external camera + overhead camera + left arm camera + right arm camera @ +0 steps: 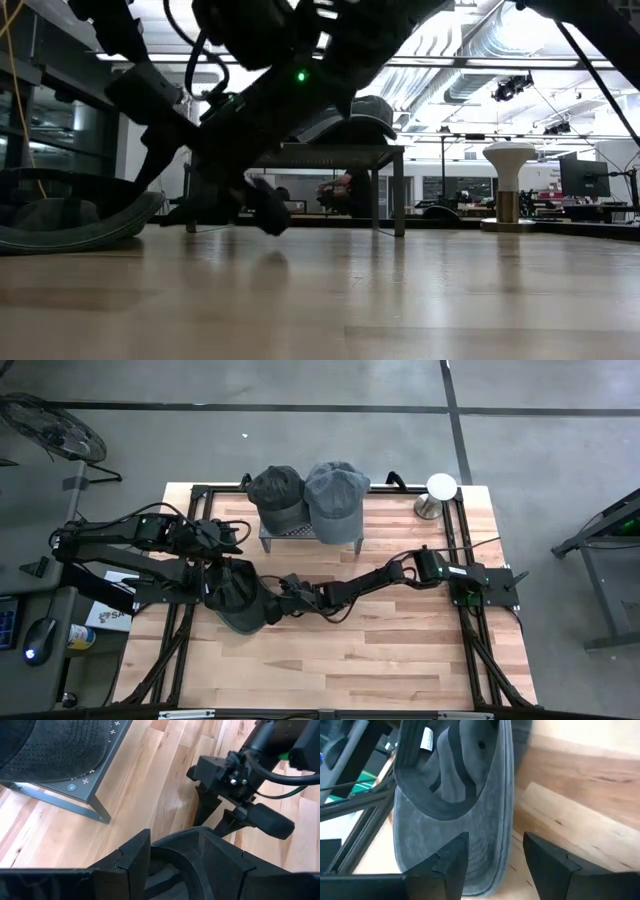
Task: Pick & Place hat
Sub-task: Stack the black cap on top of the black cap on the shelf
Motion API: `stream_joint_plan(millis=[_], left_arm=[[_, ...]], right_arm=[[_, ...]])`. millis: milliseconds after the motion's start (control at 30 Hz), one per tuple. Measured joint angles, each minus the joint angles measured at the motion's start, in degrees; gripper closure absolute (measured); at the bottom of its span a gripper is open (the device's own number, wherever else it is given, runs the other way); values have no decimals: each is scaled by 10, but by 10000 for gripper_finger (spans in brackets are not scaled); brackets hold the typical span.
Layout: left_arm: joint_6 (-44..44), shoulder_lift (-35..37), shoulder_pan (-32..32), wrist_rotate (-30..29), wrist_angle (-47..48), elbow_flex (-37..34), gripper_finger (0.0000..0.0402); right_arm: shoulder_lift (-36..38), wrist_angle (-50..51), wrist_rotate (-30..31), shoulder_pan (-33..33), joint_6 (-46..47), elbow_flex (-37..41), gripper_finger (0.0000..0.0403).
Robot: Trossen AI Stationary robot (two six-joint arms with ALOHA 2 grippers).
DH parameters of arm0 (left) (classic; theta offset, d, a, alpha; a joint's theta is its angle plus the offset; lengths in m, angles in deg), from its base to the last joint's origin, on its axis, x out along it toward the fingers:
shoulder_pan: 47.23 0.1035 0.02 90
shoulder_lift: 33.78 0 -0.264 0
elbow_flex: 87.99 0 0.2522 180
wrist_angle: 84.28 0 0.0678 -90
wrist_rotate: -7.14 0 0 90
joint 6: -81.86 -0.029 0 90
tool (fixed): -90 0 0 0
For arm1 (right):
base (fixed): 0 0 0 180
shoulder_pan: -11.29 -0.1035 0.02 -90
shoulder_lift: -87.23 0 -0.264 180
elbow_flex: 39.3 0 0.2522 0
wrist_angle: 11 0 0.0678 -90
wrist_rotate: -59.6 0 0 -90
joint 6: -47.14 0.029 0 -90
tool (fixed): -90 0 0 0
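A dark cap (240,608) lies at the table's left middle, inside up, with its brim (485,845) toward the table's right. My left gripper (172,845) is part open above it. My right gripper (492,845) reaches in low from the right and is open. Its fingers stand on either side of the brim's front edge, and the right finger (545,860) is clear of the brim. In the low view the cap (70,215) lies on the tabletop beside my right gripper (262,212). My left gripper is well above the cap, with nothing between its two fingers. The fingers slant down from the table's left. The cap rests on the table below them.
A small metal rack (300,532) at the far middle carries a dark cap (275,495) and a grey-blue cap (335,495). A white knob on a stand (440,490) is at the far right. Bare wood lies along the near half of the table (380,660).
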Motion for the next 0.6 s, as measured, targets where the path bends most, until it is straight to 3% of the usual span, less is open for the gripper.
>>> stream_joint_plan(millis=[233,600], left_arm=[[0,0,0,0,0,0,234],[0,0,0,-1,0,0,234]], right_arm=[[-6,-15,-8,1,-2,0,270],[-6,-35,-18,1,-5,0,388]])
